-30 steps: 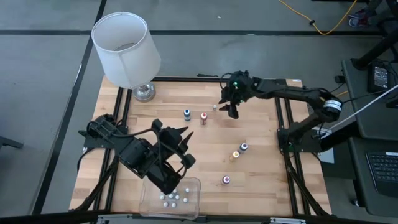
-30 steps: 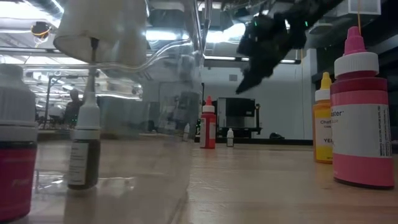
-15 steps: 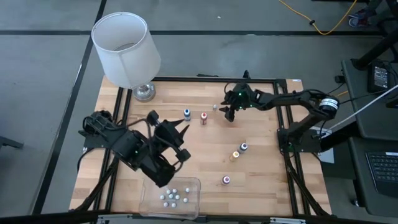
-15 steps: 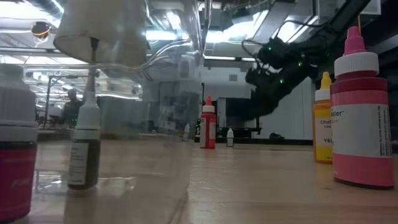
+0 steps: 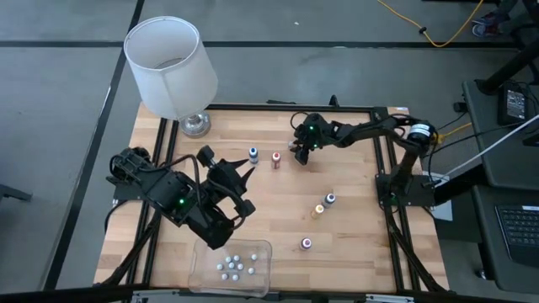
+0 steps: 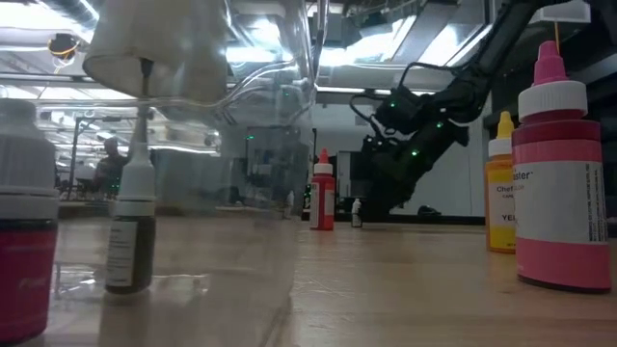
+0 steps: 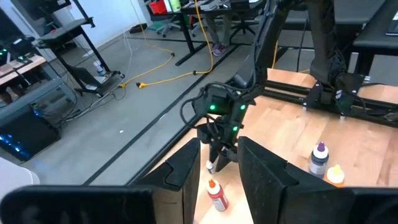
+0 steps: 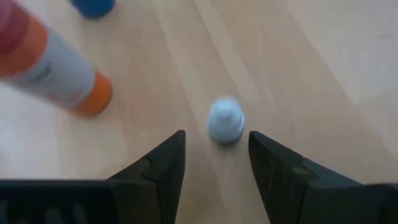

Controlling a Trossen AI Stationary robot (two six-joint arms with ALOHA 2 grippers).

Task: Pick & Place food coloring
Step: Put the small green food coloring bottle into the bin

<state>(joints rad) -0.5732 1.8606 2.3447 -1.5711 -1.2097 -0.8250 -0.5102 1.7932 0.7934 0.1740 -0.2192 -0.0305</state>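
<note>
**Right end effector low over small white-capped bottle near top centre of desk**

Right arm stretched from the right edge of the high view toward the top centre of the desk (image 5: 354,244), wrist bent down, right end effector (image 5: 299,151) brought low just right of the red bottle (image 5: 275,158) and blue bottle (image 5: 253,153). Fingers apart in the right wrist view, a tiny white-capped bottle (image 8: 224,121) standing upright just ahead of the gap between them, not touched. Same small bottle (image 6: 357,213) seen in the low view at the foot of the dark wrist, right of the red bottle.

Left arm folded over the lower left of the desk, left end effector (image 5: 238,181) pointing toward the blue and red bottles, fingers spread, nothing held.

Remaining food coloring spread across the right half: purple-topped bottle (image 5: 330,199) and yellow bottle (image 5: 318,210) close together right of centre, pink bottle (image 5: 306,243) lower down, well apart from both arms. Clear tray (image 5: 264,254) at the bottom edge, holding several pale-topped bottles. Lamp (image 5: 173,71) at the upper left corner, its base near the desk's rim. Open wood between the two arms in the middle; black frame rails along the left and right sides.
</note>
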